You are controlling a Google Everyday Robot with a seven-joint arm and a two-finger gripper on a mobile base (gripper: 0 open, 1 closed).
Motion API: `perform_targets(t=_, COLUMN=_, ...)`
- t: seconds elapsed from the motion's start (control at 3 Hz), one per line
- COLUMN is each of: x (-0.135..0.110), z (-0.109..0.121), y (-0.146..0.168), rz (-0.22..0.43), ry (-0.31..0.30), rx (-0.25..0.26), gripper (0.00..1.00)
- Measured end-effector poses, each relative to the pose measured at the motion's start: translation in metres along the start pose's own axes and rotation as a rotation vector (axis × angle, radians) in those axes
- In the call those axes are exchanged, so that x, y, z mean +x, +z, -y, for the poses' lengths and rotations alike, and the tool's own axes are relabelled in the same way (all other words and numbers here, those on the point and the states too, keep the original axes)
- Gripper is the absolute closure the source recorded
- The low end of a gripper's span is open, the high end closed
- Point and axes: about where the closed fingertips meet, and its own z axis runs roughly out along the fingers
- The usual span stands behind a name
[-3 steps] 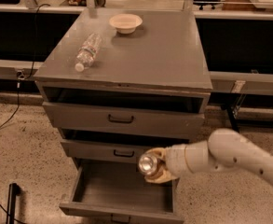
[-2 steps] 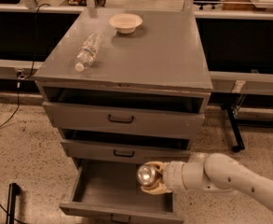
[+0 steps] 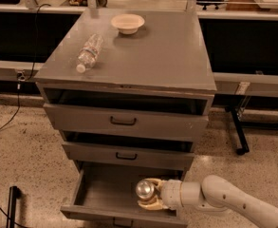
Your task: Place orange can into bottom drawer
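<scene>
**Can held over open bottom drawer**

We see the gripper (image 3: 151, 194) clamped on the orange can (image 3: 145, 189), low over the right front part of the pulled-out bottom drawer (image 3: 103, 191). The can is held upright, its long axis roughly across the arm and one shiny silver end pointing up toward us. We cannot tell if it touches the drawer floor. On the cabinet top (image 3: 152, 56) are a lying water bottle (image 3: 89, 52) and a bowl (image 3: 127, 23).
</scene>
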Motion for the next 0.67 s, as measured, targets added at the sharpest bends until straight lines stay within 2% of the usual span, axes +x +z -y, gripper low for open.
perform_targets(t=0.33, x=0.001, z=0.014, y=-0.003, rz=-0.011, ry=-0.026, rx=0.027, gripper=1.0)
perform_targets(t=0.67, x=0.029, z=0.056, y=0.01, rz=0.01, ry=-0.058, rx=0.059, gripper=1.0)
